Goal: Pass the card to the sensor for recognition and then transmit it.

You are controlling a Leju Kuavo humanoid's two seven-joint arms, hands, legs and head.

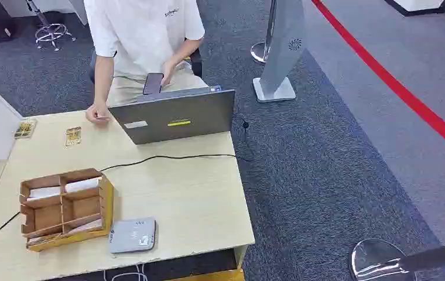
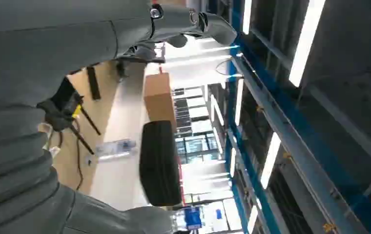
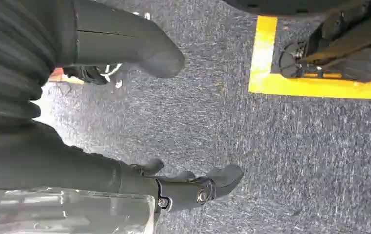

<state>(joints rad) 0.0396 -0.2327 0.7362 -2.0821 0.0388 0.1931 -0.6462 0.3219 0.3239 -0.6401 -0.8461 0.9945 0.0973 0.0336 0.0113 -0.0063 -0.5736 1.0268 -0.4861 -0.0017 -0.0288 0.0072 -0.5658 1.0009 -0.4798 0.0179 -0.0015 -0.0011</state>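
Note:
A brown cardboard organiser (image 1: 67, 209) stands on the table's near left, with white cards (image 1: 82, 185) lying in its back compartments. Right of it, at the front edge, lies the flat grey sensor pad (image 1: 132, 235). My left hand (image 2: 66, 44) points up toward a ceiling with strip lights, its fingers (image 2: 208, 22) stretched out and holding nothing. My right hand (image 3: 37, 122) hangs over grey carpet, thumb (image 3: 144, 51) and fingers (image 3: 208, 185) well apart with nothing between them.
A person (image 1: 144, 35) sits behind an open grey laptop (image 1: 173, 120) at the table's far side, phone in hand. Two small yellow packets (image 1: 73, 136) lie at the far left. A black cable (image 1: 167, 158) crosses the tabletop (image 1: 191, 199). A white stand (image 1: 281, 52) and a chrome base (image 1: 378, 260) are on the carpet to the right.

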